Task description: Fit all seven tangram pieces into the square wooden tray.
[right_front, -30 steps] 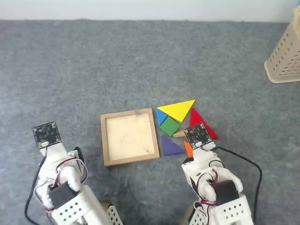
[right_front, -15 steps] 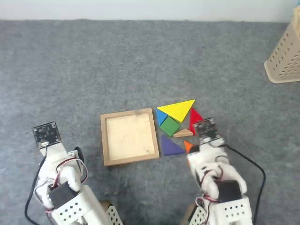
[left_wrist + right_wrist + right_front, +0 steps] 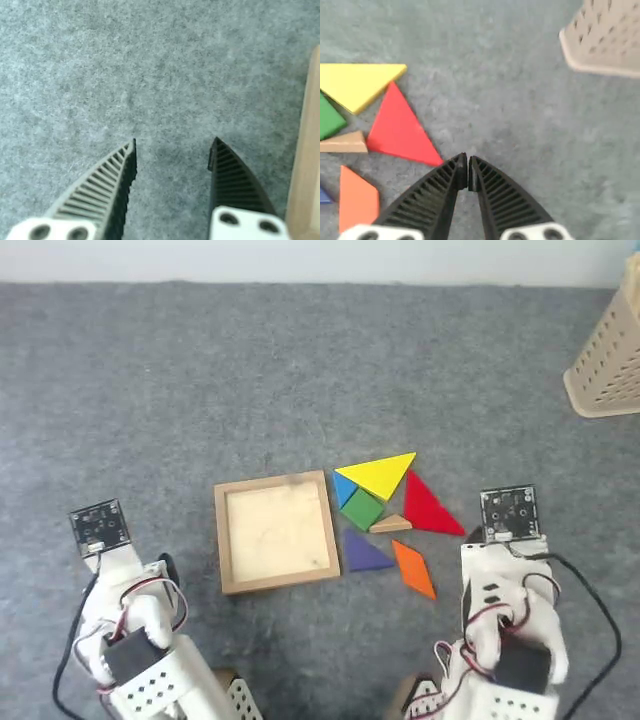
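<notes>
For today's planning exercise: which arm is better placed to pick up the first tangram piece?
Right, probably: the right hand is beside the red triangle; the left hand is beyond the tray.

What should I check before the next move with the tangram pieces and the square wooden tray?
1. The square wooden tray is bare inside: ok.
2. The seven coloured tangram pieces all lie outside it on the grey carpet: ok.
3. The right gripper is open for a pick: not ok, shut.
4. The right gripper is over a piece: not ok, its tips are over carpet just beside the flat red triangle.
5. The left gripper is open: ok, over carpet beside the tray's edge.
</notes>
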Robot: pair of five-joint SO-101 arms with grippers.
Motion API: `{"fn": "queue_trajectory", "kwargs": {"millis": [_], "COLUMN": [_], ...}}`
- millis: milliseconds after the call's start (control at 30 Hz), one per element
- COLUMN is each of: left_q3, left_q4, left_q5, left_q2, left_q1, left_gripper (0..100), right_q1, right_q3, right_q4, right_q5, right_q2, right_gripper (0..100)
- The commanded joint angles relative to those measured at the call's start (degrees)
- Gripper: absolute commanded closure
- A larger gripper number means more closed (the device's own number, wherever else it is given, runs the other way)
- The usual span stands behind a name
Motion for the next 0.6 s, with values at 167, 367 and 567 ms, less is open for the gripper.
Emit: {"fn": "queue_trajectory", "kwargs": {"millis": [167,367,567], "left_q3": [-1.10,-1.10,-1.10], "left_q4": [0.18,0.18,0.18], "left_q5": [0.53,0.53,0.53], "left_q2": [-0.62,-0.62,-0.62], "left_q1": [0.18,0.18,0.18], "left_gripper": [77,77,77], "right_q1": [-10.59,-18.95,-25.19], "right_q3": [-18.81,-34.37,-41.85], "right_q4": [0.92,0.92,-0.84], "right_q5": [7.82,8.18,8.26], "right_q2": [38.81,63.08,78.81], "right_gripper": [82.3,75.8,75.6]}}
